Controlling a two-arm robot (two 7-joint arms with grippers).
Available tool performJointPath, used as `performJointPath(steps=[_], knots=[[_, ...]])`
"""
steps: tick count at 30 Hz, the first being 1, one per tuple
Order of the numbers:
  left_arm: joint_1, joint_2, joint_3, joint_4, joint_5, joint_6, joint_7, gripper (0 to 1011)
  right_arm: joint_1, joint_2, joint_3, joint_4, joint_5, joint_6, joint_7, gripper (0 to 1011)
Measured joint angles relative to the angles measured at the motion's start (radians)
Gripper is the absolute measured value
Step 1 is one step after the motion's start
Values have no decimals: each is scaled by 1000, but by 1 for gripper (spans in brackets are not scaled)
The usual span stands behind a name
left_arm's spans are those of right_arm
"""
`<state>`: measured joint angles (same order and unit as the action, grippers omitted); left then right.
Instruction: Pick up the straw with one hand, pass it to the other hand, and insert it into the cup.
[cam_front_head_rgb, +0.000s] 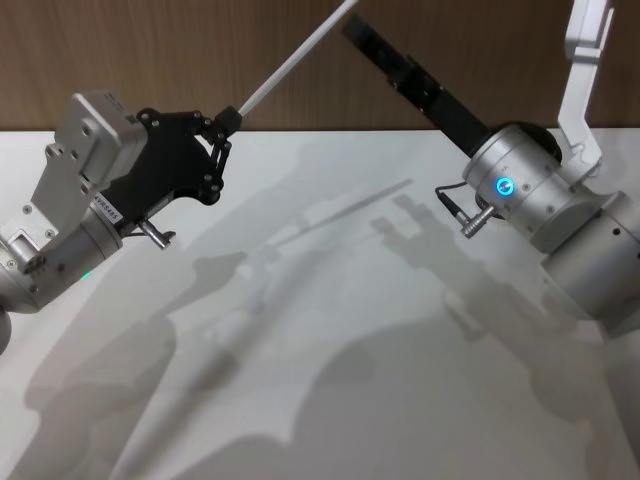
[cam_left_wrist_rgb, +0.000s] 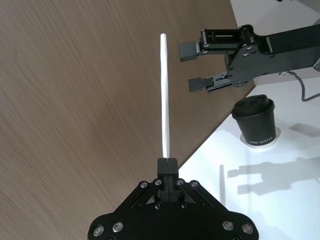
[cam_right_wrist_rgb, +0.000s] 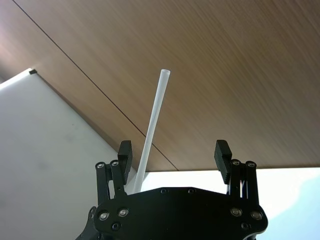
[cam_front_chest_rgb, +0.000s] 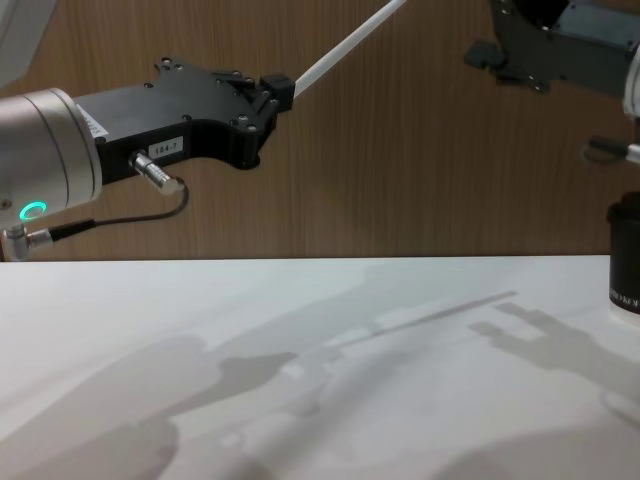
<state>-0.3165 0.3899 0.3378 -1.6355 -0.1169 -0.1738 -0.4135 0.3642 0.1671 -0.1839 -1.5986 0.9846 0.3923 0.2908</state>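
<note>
Currently, in the head view, the left gripper (cam_front_head_rgb: 228, 122) is pinching the lower end of the straw (cam_front_head_rgb: 296, 58) with its fingers closed on it. The straw is pointing away between 1 and 2 o'clock, well above the table (cam_front_head_rgb: 330, 400). The right gripper (cam_front_head_rgb: 362, 35) is reaching in from 4 o'clock, and its tips are sitting near the straw's free end.

In the left wrist view, the straw (cam_left_wrist_rgb: 164, 95) is running straight out from the left gripper's (cam_left_wrist_rgb: 167, 167) tips in 1 long line. The right gripper (cam_left_wrist_rgb: 196, 67) is hanging beside the straw's upper part with its 2 fingers spread wide. The straw is lying outside that gap, not yet between the fingers. The cup (cam_left_wrist_rgb: 256, 122) is standing on the table (cam_left_wrist_rgb: 280, 180), beyond and below the right gripper.

In the right wrist view, the right gripper (cam_right_wrist_rgb: 173, 152) is showing both fingers wide apart and holding nothing. The straw (cam_right_wrist_rgb: 152, 120) is crossing near 1 finger. Whether it is lying inside the gap or beyond it, I cannot tell here.

In the chest view, the straw (cam_front_chest_rgb: 345, 45) is rising toward 2 o'clock from the left gripper (cam_front_chest_rgb: 280, 88). The right gripper (cam_front_chest_rgb: 500, 55) is hovering at 3 o'clock from the straw's upper part, apart from it. The cup (cam_front_chest_rgb: 625, 255) is standing at 5 o'clock from that gripper, on the table (cam_front_chest_rgb: 300, 380).

Judging by this, the handover is turning on the right gripper sliding toward 9 o'clock until the straw's axis is lying across its open gap.
</note>
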Motion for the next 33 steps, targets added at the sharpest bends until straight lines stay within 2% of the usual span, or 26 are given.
performJointPath(steps=[13,33], knots=[[0,0,0,0,0,0,0,0,57,-9,-25,60,-3,-16,8,1001],[0,0,0,0,0,0,0,0,105,-13,-51,86,11,-16,12,1001]])
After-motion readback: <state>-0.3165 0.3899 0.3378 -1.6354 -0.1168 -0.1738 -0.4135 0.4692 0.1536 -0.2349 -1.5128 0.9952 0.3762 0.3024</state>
